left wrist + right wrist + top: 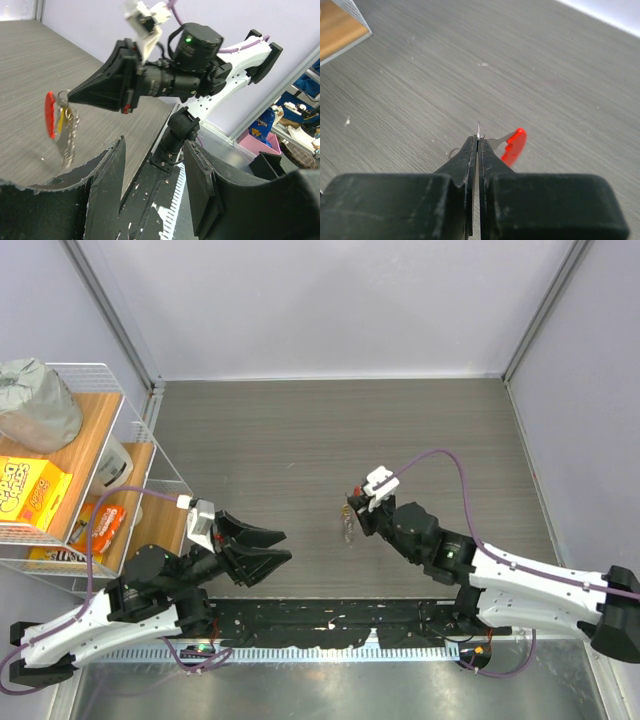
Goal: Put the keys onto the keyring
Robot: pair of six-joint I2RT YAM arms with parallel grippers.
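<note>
My right gripper (353,508) hovers over the middle of the table, shut on the thin silvery ring of the keyring (348,527). In the right wrist view the ring's wire (478,130) pokes out between the closed fingertips of this gripper (478,141), and the red plastic piece (515,146) hangs just to the right. In the left wrist view the bunch dangles from the right gripper (71,95): red piece (50,114), a yellow-headed key (61,120), a silvery blade and links (66,150). Whether the key is threaded on the ring cannot be told. My left gripper (286,546) (155,167) stands open and empty, left of the bunch.
A white wire rack (140,455) with wooden shelves stands at the left, holding a grey bag (35,405) and snack packs (30,490). The black mounting rail (330,625) runs along the near edge. A pink bin (260,142) lies beyond the table.
</note>
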